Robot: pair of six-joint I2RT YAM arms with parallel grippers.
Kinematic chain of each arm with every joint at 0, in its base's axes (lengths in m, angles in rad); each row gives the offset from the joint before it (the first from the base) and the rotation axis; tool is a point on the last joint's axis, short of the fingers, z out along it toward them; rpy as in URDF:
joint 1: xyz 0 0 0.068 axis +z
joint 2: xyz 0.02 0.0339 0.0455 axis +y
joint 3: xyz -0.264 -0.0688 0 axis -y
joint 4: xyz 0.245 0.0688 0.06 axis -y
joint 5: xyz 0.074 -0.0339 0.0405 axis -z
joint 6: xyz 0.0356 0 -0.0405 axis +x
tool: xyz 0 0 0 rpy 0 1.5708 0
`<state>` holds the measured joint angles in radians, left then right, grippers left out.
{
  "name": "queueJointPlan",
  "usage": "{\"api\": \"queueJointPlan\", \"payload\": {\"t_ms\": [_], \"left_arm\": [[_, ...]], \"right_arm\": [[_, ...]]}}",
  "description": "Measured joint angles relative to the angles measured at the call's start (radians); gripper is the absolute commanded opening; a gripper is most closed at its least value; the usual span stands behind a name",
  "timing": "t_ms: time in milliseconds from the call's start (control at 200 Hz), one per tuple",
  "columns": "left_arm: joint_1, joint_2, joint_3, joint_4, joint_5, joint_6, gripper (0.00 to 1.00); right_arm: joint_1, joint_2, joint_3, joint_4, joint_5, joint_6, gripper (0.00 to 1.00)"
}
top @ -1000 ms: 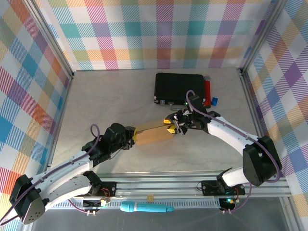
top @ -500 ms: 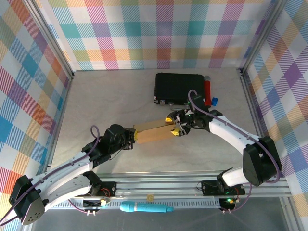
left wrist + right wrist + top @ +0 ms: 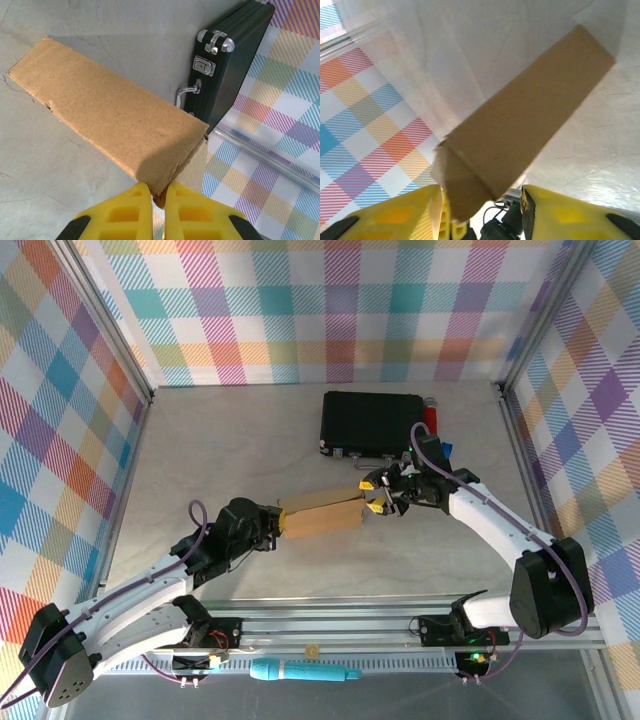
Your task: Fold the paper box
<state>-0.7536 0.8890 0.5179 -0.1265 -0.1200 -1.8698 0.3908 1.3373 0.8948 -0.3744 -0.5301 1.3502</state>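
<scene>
The paper box [image 3: 320, 517] is a long, flat brown cardboard piece in the middle of the table, also seen in the left wrist view [image 3: 115, 115] and the right wrist view [image 3: 530, 115]. My left gripper [image 3: 281, 525] is shut on its left end, the yellow fingers [image 3: 135, 212] pinching a cardboard corner at the left gripper [image 3: 159, 200]. My right gripper [image 3: 375, 495] sits at the box's right end. In the right wrist view the right gripper [image 3: 480, 210] is open: the box end lies between the jaws against one finger, with a gap to the other finger [image 3: 560, 215].
A black case [image 3: 372, 423] with a metal handle [image 3: 187, 92] lies just behind the box. A red cylinder [image 3: 432, 418] and a small blue object [image 3: 447, 449] sit at its right. A teal pen-like object [image 3: 300, 672] lies on the front rail. Checkered walls surround the table.
My right gripper has slid right, off the box top to its right end, and its jaws have changed width. The left gripper keeps its pinch and has hardly moved.
</scene>
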Motion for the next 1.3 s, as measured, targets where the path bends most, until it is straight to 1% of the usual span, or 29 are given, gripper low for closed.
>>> {"api": "queueJointPlan", "payload": {"t_ms": [75, 140, 310, 535, 775, 920, 1140, 1215, 1300], "left_arm": [[0.0, 0.0, 0.001, -0.002, 0.0, 0.0, 0.09], [0.0, 0.0, 0.001, -0.002, 0.0, 0.0, 0.09], [0.0, 0.0, 0.001, -0.001, 0.0, 0.0, 0.09], [0.0, 0.002, 0.001, -0.001, 0.0, 0.0, 0.09], [0.0, 0.006, 0.001, 0.006, 0.0, 0.008, 0.09], [0.004, 0.013, 0.001, 0.008, 0.011, 0.044, 0.12], [0.001, 0.003, -0.007, 0.006, 0.049, 0.089, 0.13], [-0.013, -0.003, -0.018, 0.007, 0.052, 0.099, 0.13], [-0.049, -0.01, -0.032, 0.006, 0.047, 0.102, 0.12]], "right_arm": [[-0.004, 0.0, -0.019, 0.007, -0.007, -0.002, 0.41], [-0.006, 0.0, -0.022, 0.016, -0.011, -0.006, 0.35], [-0.006, 0.0, -0.024, 0.022, -0.014, -0.019, 0.24], [-0.007, 0.006, -0.019, 0.01, -0.012, -0.079, 0.17], [-0.012, 0.018, -0.01, -0.002, -0.021, -0.164, 0.16], [-0.011, 0.015, 0.015, -0.069, -0.018, -0.241, 0.16], [-0.011, -0.018, 0.011, -0.156, -0.03, -0.37, 0.16], [-0.011, -0.045, -0.011, -0.177, -0.041, -0.405, 0.16], [-0.011, -0.083, -0.046, -0.204, -0.049, -0.436, 0.16]]}}
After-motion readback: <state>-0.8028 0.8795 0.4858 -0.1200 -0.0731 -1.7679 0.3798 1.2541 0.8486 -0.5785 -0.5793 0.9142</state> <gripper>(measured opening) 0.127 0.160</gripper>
